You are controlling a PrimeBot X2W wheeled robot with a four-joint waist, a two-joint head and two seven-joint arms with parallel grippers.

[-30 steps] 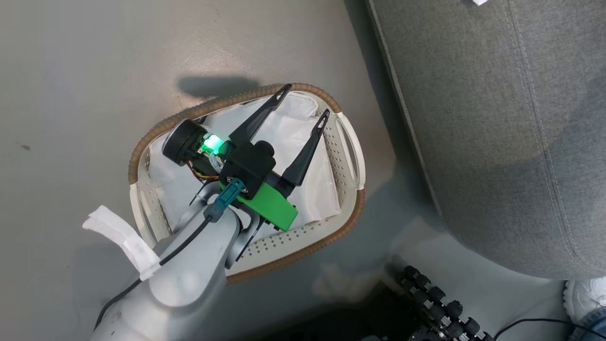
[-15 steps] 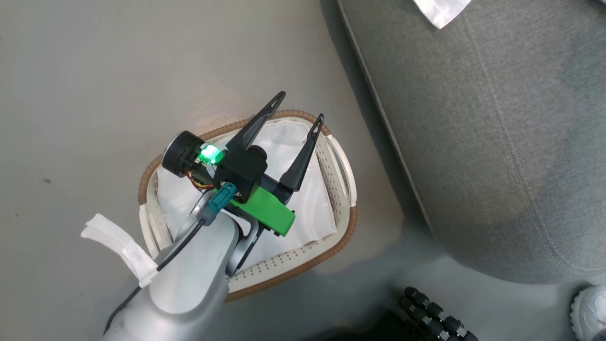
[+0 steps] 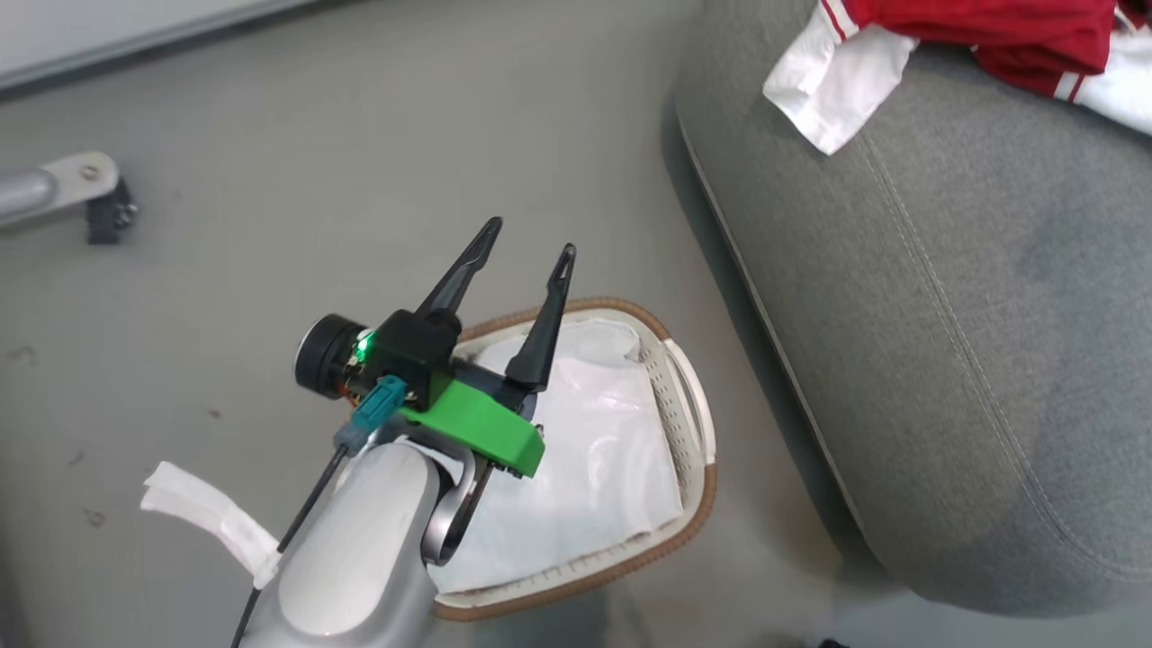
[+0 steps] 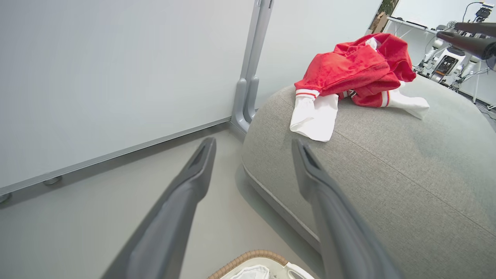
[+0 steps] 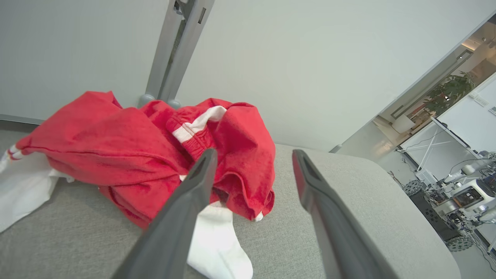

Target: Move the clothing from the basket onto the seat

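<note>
The left gripper hung open and empty above the far rim of the laundry basket, its two dark fingers spread wide with nothing between them. The right gripper was also spread wide and held nothing. In its own wrist view it pointed at the red sports garments, with one finger crossing in front of the pile, though whether it touched the cloth could not be told.

The garments lay in a loose heap on the grey sofa near its rounded end, a white sleeve draped toward the edge. They were well apart from the basket, which stood on the floor beside the sofa. Inside the basket the white fabric liner showed and no red cloth, though the left forearm hid part of it.

Judged from that, the carrying step looked still to be done and the task not yet at its end. The next move seemed to call for grasping the red garments and carrying them to the basket.
</note>
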